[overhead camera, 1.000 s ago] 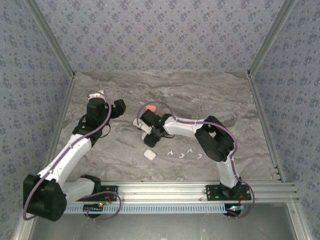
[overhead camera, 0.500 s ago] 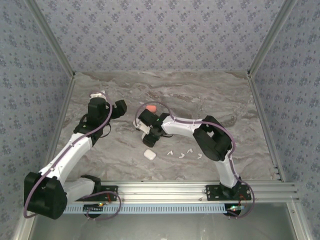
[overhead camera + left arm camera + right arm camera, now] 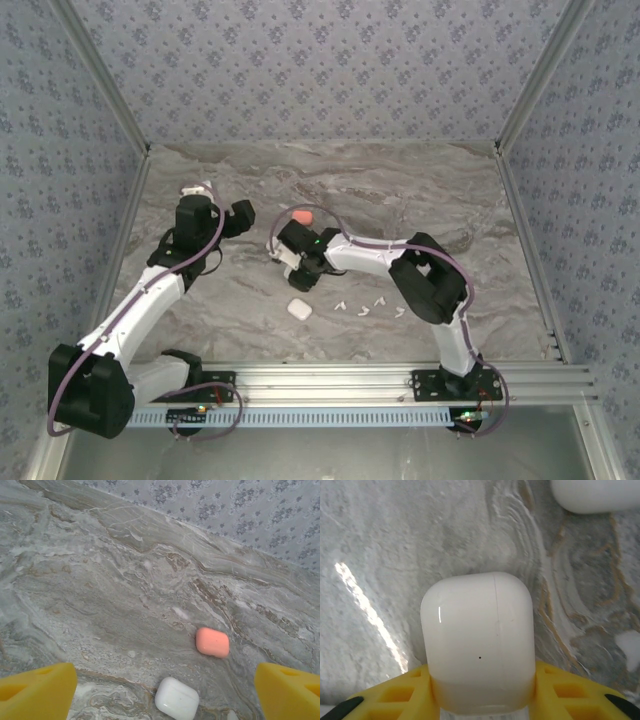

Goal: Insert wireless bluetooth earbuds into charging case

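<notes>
One change over the last second: my right gripper's jaws have drawn in onto the held white case (image 3: 479, 640), lid shut, pinched at its lower end. From above, four white earbuds (image 3: 362, 309) lie on the table (image 3: 450, 200) beside the loose white case (image 3: 299, 309). My left gripper (image 3: 162, 680) stands wide, facing the coral case.

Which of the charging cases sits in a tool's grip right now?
The closed white charging case between the right tool's yellow fingers. The coral case and another white case lie free on the marble table.
</notes>
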You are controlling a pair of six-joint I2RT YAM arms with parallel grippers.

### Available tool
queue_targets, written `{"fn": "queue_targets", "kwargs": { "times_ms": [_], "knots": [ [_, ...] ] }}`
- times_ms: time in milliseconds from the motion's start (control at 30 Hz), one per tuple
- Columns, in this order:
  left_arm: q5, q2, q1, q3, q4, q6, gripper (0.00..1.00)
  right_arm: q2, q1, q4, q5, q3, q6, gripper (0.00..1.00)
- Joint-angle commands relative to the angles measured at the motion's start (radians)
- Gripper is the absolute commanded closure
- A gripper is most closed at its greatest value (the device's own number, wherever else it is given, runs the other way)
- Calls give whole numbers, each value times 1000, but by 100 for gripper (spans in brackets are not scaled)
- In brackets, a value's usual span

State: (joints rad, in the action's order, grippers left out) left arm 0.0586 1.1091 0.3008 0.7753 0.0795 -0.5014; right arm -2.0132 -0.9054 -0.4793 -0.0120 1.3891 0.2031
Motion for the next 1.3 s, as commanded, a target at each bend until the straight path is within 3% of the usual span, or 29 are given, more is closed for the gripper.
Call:
{"fn": "queue_targets", "kwargs": {
  "times_ms": [0,267,400,500,700,900,1267],
  "knots": [
    [-98,13,-5,68,16,32,10,139,42,72,-19,-59,1,58],
    [-520,98,-5,233,71,37,15,505,182,219,28,-261,126,58],
    [-727,141,6,265,-19,-32,18,657,234,229,23,-276,214,57],
    [-819,170,39,273,-116,-79,18,728,244,217,24,-266,288,57],
    [-914,251,143,351,-180,-85,18,775,230,166,4,-233,380,57],
    [-922,332,221,408,-217,-87,18,786,229,154,-7,-222,388,57],
    [-947,405,275,429,-240,-101,32,791,243,148,13,-221,370,57]
  ]
}}
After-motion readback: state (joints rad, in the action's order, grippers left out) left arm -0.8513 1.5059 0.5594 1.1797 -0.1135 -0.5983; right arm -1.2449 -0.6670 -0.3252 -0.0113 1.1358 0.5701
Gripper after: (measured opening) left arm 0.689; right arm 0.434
